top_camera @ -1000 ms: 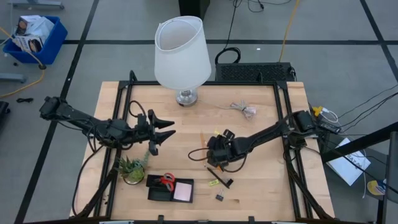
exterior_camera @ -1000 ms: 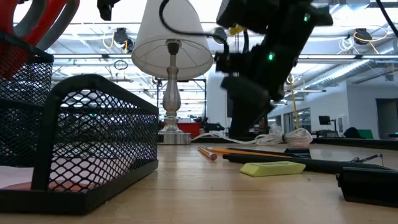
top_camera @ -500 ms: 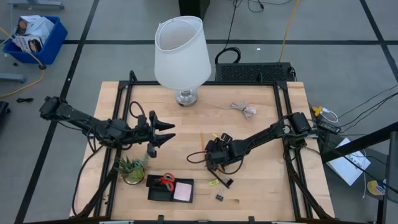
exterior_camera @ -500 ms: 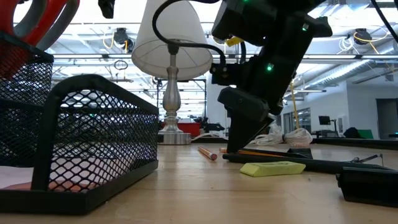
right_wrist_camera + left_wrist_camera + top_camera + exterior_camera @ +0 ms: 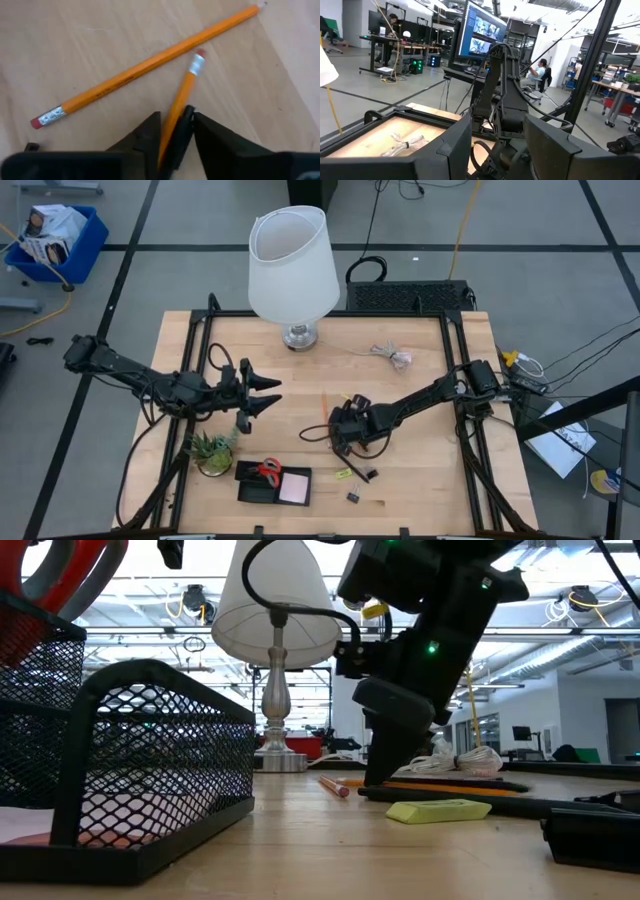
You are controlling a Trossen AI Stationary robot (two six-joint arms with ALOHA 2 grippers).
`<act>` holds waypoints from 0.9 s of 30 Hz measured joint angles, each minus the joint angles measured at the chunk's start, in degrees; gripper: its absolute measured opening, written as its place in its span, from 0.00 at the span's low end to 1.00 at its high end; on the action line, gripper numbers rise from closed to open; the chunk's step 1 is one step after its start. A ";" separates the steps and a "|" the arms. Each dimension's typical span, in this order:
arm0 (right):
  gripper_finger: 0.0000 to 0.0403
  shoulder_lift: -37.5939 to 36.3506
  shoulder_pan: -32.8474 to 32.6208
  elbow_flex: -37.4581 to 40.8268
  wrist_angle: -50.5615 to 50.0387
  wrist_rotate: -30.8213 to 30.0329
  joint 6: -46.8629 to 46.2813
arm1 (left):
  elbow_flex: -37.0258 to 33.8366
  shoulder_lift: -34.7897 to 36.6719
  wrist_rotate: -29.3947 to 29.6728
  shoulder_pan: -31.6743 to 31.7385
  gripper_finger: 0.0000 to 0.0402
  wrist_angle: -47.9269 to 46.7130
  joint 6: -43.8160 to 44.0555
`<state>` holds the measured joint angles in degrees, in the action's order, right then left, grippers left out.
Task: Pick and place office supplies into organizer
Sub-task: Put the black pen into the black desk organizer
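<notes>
Pressing down onto the table (image 5: 420, 470) on the far side of the organizer (image 5: 273, 482), the right tool (image 5: 175, 131) has its two dark fingers (image 5: 144, 137) drawn in around a short orange pencil (image 5: 181, 97) and a dark pen (image 5: 181, 137) lying against it. Both sit in the narrow gap between the fingers, the pencil's metal ferrule and red eraser sticking out past the tips. A second, longer orange pencil (image 5: 150, 62) lies free on the wood just beyond them, crossing near the short pencil's eraser end without being touched by the tool.

Seen from table height, the right tool (image 5: 385, 775) stands nearly upright with its tips at the surface, over the pencils and pen (image 5: 440, 792) that lie behind a yellow-green eraser (image 5: 438, 810).

The organizer sits at the table's near edge, with the red-handled scissors (image 5: 268, 471) and the pink sticky-note pad (image 5: 294, 488) inside. A small black binder clip (image 5: 353, 497) lies on the wood beside it.

The left tool (image 5: 262, 396) hovers above the table, up and away from the organizer near the potted plant (image 5: 213, 452), its fingers spread apart and holding nothing.
</notes>
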<state>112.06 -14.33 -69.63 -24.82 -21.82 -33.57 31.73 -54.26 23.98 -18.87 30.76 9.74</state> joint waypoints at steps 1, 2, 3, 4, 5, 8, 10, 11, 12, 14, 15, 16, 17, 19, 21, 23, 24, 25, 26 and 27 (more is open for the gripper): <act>0.22 0.01 0.00 0.02 0.52 0.65 0.90 | 0.00 0.00 -0.02 -0.02 0.46 0.08 0.01; 0.19 0.01 0.00 0.03 1.11 0.93 1.71 | 0.00 0.00 0.01 -0.01 0.46 0.22 0.02; 0.15 0.01 0.00 0.04 1.63 0.99 2.63 | 0.00 0.00 -0.01 -0.01 0.46 0.35 0.02; 0.12 0.01 -0.03 0.04 2.06 0.96 3.64 | 0.00 0.00 0.01 -0.02 0.46 0.43 0.02; 0.09 0.01 -0.04 0.04 2.78 0.98 4.55 | 0.00 0.00 0.00 -0.01 0.46 0.44 0.02; 0.06 0.08 0.06 0.06 3.95 1.00 6.64 | 0.00 0.00 0.01 -0.02 0.46 0.44 0.04; 0.06 0.10 0.05 0.11 4.53 0.94 7.43 | 0.00 0.00 0.01 -0.02 0.46 0.43 0.04; 0.06 0.10 0.04 0.11 4.78 0.98 7.74 | 0.00 0.00 0.01 -0.02 0.46 0.42 0.04; 0.06 0.07 0.04 0.11 4.91 0.99 7.92 | 0.00 0.00 0.01 0.00 0.46 0.42 0.06; 0.07 0.03 0.04 0.13 4.92 1.09 7.95 | 0.00 0.00 0.01 -0.02 0.46 0.42 0.07; 0.08 0.03 0.04 0.13 4.93 1.09 7.95 | 0.00 0.00 0.01 0.00 0.46 0.42 0.08; 0.09 0.03 0.04 0.13 4.94 1.11 7.96 | 0.00 0.00 0.01 -0.01 0.46 0.41 0.08; 0.09 0.01 0.04 0.13 4.94 1.11 8.14 | 0.00 0.00 0.01 0.00 0.46 0.40 0.08; 0.09 -0.01 0.02 0.13 4.94 1.15 8.61 | 0.00 0.00 0.01 -0.02 0.46 0.40 0.10; 0.08 -0.05 0.00 0.13 4.94 1.39 8.80 | 0.00 0.00 0.02 0.00 0.46 0.40 0.19; 0.07 -0.41 0.02 0.13 4.93 2.73 8.91 | 0.00 0.00 0.03 -0.01 0.46 0.40 0.19; 0.07 -0.64 0.02 0.15 4.91 3.62 9.02 | 0.00 0.00 0.03 -0.02 0.46 0.39 0.19; 0.07 -0.79 0.02 0.15 4.98 4.22 9.01 | 0.00 0.00 0.03 0.00 0.46 0.38 0.19; 0.08 -1.04 0.02 0.15 5.12 4.55 9.00 | 0.00 0.00 0.03 0.00 0.46 0.38 0.18; 0.09 -1.36 -0.04 0.15 5.09 4.68 9.03 | 0.00 0.00 0.03 -0.02 0.46 0.38 0.19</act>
<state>110.70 -14.37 -69.47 -19.73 -17.14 -24.54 31.73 -54.26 24.01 -18.90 31.14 9.93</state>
